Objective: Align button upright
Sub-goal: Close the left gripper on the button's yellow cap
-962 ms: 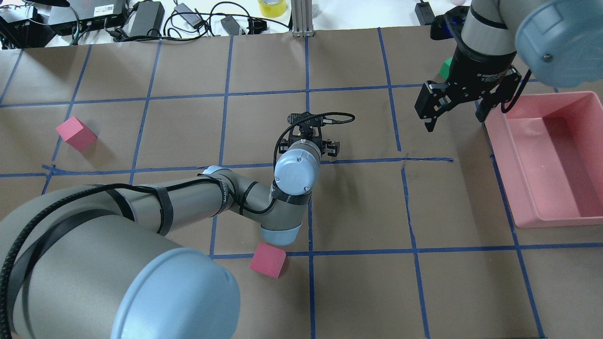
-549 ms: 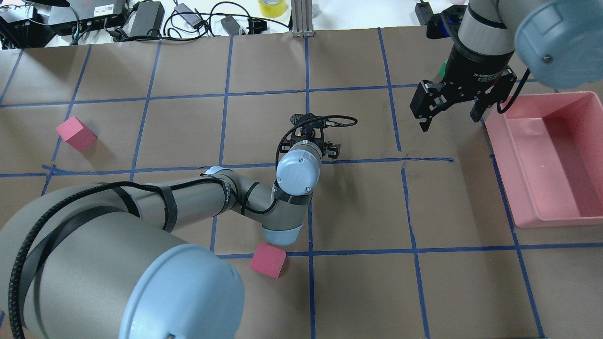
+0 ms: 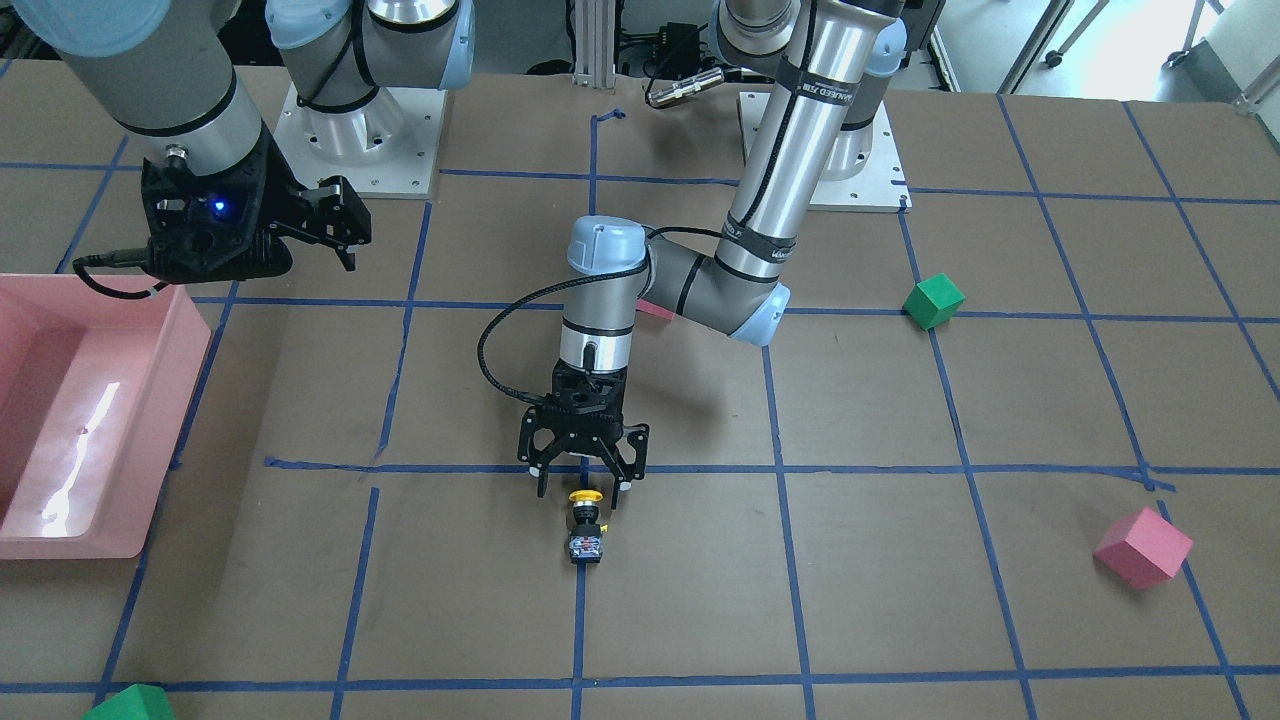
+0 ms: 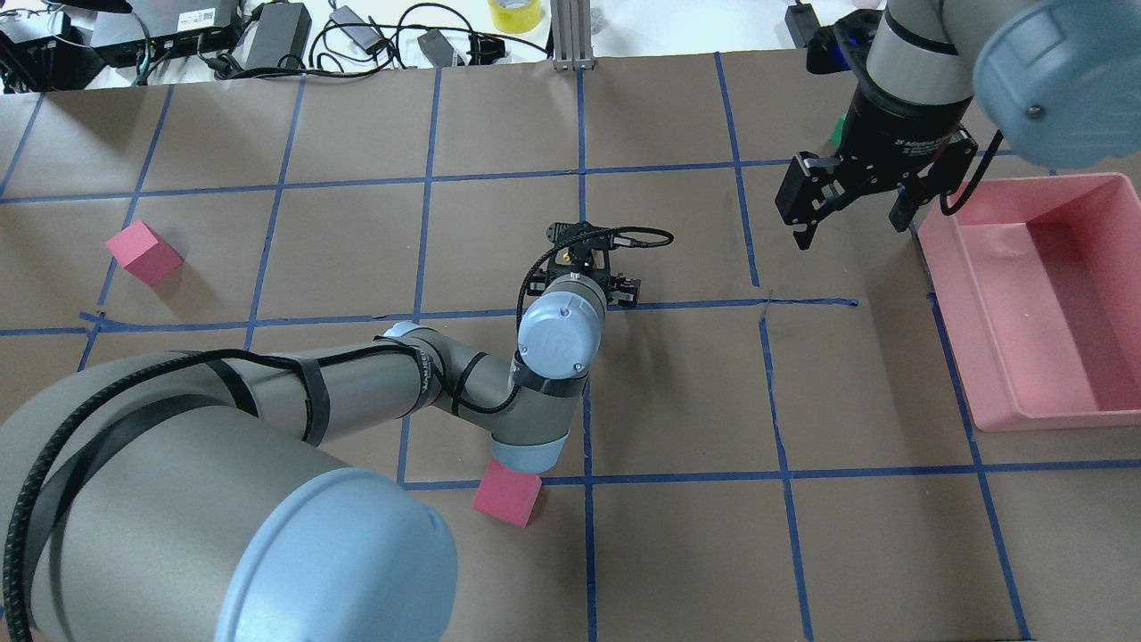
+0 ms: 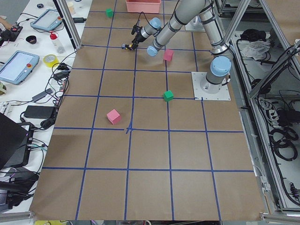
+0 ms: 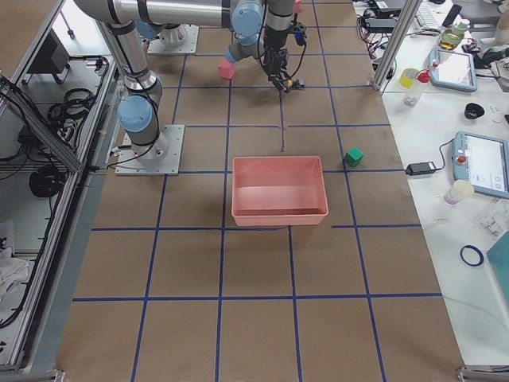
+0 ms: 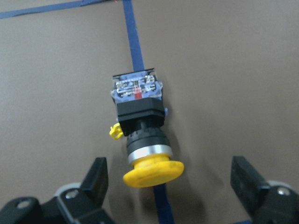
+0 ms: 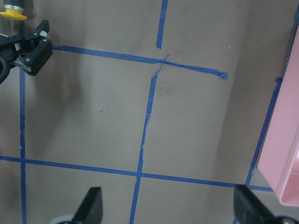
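Observation:
The button [image 3: 586, 522] lies on its side on a blue tape line, with its yellow cap toward my left gripper and its whitish terminal base pointing away. My left gripper [image 3: 582, 489] is open and points down, with a finger on each side of the cap but not touching it. The left wrist view shows the button [image 7: 140, 122] between the open fingers [image 7: 96, 179]. In the overhead view my left wrist [image 4: 562, 325] hides the button. My right gripper [image 4: 849, 230] is open and empty, raised near the pink tray.
A pink tray [image 4: 963, 357] stands at the table's right. Pink cubes lie at the left [image 4: 143, 252] and under my left elbow [image 4: 506, 493]. A green cube [image 3: 933, 300] lies behind my left arm, and another [image 4: 840, 132] is just past the tray's far end.
My right gripper has barely moved. My left wrist has shifted slightly over the button, and its gripper is still open.

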`<state>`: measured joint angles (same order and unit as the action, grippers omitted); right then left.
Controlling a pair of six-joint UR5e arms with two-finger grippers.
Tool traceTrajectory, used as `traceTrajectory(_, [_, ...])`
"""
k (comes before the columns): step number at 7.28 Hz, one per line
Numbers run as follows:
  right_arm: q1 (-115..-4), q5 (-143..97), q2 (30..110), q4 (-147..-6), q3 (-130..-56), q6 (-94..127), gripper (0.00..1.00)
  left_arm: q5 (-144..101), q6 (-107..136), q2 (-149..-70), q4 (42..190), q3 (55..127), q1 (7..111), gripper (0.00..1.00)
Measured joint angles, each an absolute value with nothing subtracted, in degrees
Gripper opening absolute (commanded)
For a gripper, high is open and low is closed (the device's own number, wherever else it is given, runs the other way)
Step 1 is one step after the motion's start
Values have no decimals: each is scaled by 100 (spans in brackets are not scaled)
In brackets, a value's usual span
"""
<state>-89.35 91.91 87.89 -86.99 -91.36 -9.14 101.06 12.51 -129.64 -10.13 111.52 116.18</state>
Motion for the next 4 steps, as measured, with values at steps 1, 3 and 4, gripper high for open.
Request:
traceTrajectory(1, [-8938,9195,8789,-8695,-9143,-914,100,10129,1247,-12964,-1035,11180,11616,65])
traceTrajectory(3, [-8946,9191,8789,-8693,-9148,-914,100,10163,1241,-12961,-1085,11225,11615,45])
traceTrajectory(4, [-8946,9190,8789,-8693,-9152,-914,100,10167,1240,-12958,-1091,11225,11616,30])
